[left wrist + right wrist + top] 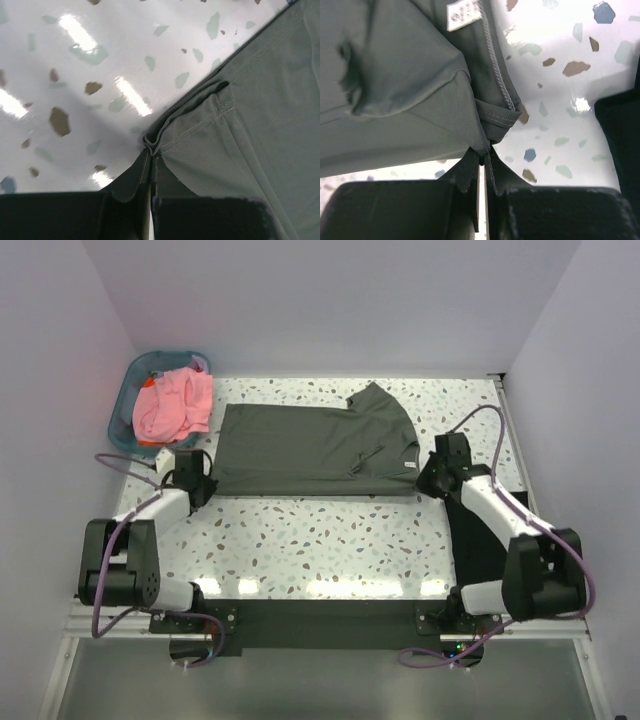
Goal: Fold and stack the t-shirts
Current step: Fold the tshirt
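Note:
A dark olive-grey t-shirt [310, 445] lies partly folded across the back half of the table. My left gripper [203, 485] is shut on its near left corner; in the left wrist view the hem [200, 130] bunches into the closed fingers [132, 180]. My right gripper [428, 477] is shut on its near right corner by the collar; in the right wrist view the cloth [420, 85] with its white label [464, 14] gathers into the closed fingers [470, 175]. A salmon-pink t-shirt [175, 405] is heaped in the basket. A black t-shirt [480, 530] lies under my right arm.
A teal plastic basket [130, 390] stands at the back left corner. White walls close in the table on three sides. A dark mat [330, 615] runs along the near edge between the arm bases.

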